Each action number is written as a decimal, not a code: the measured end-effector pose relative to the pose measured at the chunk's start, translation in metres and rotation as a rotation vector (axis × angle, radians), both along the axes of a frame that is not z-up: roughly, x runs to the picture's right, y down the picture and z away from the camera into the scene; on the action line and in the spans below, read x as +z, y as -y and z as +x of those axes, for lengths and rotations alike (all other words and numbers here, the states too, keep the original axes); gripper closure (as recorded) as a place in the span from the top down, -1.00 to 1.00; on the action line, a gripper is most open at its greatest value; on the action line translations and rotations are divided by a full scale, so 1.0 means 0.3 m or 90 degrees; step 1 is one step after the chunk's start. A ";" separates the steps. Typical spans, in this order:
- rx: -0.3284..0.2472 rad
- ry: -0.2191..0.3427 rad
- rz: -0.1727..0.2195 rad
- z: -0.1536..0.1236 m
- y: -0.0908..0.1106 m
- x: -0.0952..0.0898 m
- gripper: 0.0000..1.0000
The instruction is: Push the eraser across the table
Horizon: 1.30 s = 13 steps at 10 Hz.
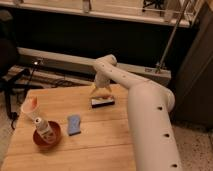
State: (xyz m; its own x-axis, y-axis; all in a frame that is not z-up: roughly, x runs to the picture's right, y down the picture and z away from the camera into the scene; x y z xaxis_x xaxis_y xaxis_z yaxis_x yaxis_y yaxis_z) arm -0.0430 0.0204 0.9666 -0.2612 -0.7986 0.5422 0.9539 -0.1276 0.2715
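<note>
**Item 1. Eraser** [102, 102]: a small dark block with a lighter top. It lies flat on the table [95, 147], towards the far edge and a little right of the middle. It is taken as the reference point for the items below.

**Item 2. Gripper** [101, 94]: just behind and above the eraser, on its far side, pointing down. The fingers stand spread wide and hold nothing. Whether the tips touch the eraser's far edge cannot be told.

**Item 3. Arm** [145, 115]: white, rising from the near right of the eraser, arching over it and bending down to the gripper.

**Item 4. Blue pad** [74, 125]: near and to the left of the eraser, apart from it, lying flat.

**Item 5. Red bowl** [56, 131]: further left and nearer than the pad, with a bottle [42, 126] standing in it.

**Item 6. Cup** [29, 106]: well left of the eraser, beside the bowl's far side.

**Task status:** judged to be at the start of the push. The gripper is set behind the eraser, which sits on the far part of the table. The travel across the boards looks wholly or mostly undone. The near boards ahead of the eraser are bare, and the pad lies off to one side of a straight path.
</note>
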 end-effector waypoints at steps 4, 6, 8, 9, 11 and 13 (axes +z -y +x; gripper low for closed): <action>-0.045 -0.022 -0.013 -0.011 -0.044 0.033 0.60; -0.045 -0.039 -0.021 -0.005 -0.065 0.044 0.60; -0.031 -0.048 -0.028 0.008 -0.079 0.046 0.60; -0.019 -0.050 -0.035 0.012 -0.092 0.041 0.60; 0.001 -0.057 -0.048 0.036 -0.118 0.027 0.60; 0.010 -0.063 -0.060 0.070 -0.149 0.002 0.60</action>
